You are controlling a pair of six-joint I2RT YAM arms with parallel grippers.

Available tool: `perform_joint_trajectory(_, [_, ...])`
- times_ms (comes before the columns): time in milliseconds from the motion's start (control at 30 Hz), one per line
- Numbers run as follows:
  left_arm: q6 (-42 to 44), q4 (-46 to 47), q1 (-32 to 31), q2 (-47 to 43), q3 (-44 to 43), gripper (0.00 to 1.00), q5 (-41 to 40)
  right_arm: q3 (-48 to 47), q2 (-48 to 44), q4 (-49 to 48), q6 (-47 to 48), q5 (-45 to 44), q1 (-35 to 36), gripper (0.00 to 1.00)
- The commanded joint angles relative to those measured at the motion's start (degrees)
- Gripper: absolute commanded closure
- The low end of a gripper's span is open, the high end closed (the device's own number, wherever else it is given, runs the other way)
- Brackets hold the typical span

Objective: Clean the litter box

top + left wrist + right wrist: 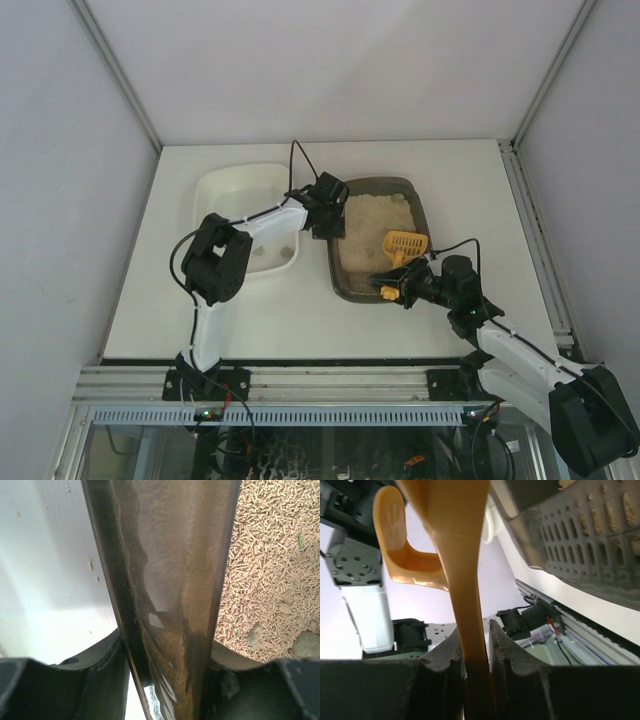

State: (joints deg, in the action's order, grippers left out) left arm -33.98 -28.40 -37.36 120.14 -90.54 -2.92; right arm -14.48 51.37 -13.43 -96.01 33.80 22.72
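Note:
The litter box (pixel 352 280) is a dark tray of pale litter (pixel 375 225) at the table's middle. My left gripper (pixel 328 212) sits on its left rim. In the left wrist view the dark rim (pixel 170 580) runs between the fingers, and the left gripper (pixel 167 645) is shut on it. Pellet litter (pixel 270 580) with grey lumps (pixel 305 644) lies to the right. My right gripper (pixel 404 287) hovers over the box's near end, shut on the handle of a yellow slotted scoop (pixel 405 243). The handle (pixel 465 580) rises between the right gripper's (pixel 472 630) fingers, beside the box's ribbed rim (pixel 590 540).
A white rounded tray (pixel 215 190) stands directly left of the litter box, its wall (pixel 50 580) close beside the left gripper. White walls enclose the table on three sides. The aluminium rail (pixel 320 382) with the arm bases runs along the near edge.

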Motion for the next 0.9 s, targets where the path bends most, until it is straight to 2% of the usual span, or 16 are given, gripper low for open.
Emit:
perform_joint_trajectory(0, [4.4, -0.2, -1.2, -6.4, 3.1, 0.67, 1.2, 0.0, -1.4, -8.7, -11.2, -6.5, 2.1, 1.00])
perform_joint_trajectory(233, [3.6, 0.6, -2.1, -7.2, 6.4, 0.67, 2.5, -6.9, 6.0, -8.6, -13.8, -5.3, 3.5, 1.00])
perform_joint_trajectory(533, [3.0, 2.5, -2.8, -8.1, 8.5, 0.64, 1.3, -13.4, 21.1, -21.1, -22.1, -1.1, 1.7, 1.00])
perform_joint_trajectory(867, [2.8, 3.0, -2.8, -8.4, 9.2, 0.64, 1.3, -25.2, 34.0, -20.0, -22.2, 0.7, 0.8, 1.00])
